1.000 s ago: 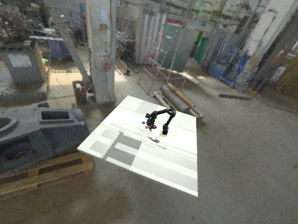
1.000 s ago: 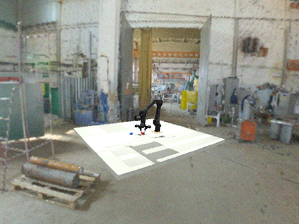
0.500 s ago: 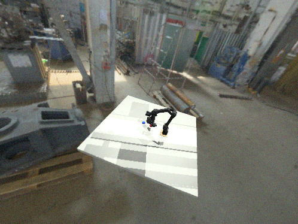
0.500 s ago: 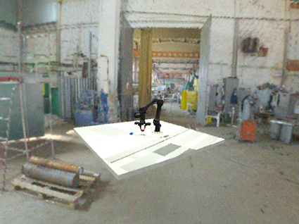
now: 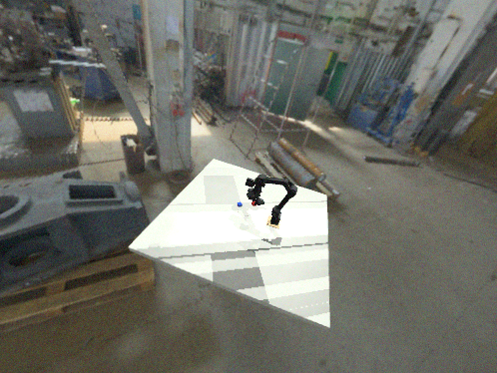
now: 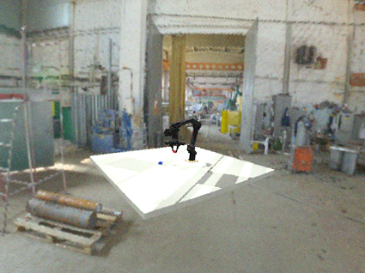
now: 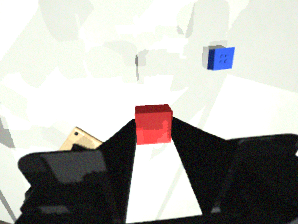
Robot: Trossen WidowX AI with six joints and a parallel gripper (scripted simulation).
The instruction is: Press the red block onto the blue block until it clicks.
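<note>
Jaws [image 5: 255, 202] [image 6: 175, 149]: closed on red block [image 5: 253, 203] [image 6: 174, 151] [image 7: 153, 125] | Red block: raised above white counter [image 5: 294, 284] [image 6: 146, 191] [image 7: 165, 200] | Blue block [image 5: 240, 204] [image 6: 160, 163] [image 7: 221, 58]: on counter, apart from red block

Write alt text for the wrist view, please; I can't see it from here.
The gripper holds the red block between its fingers, above a pale surface. The blue block sits apart on that surface, toward the upper right. Part of a tan plate shows at lower left.
</note>
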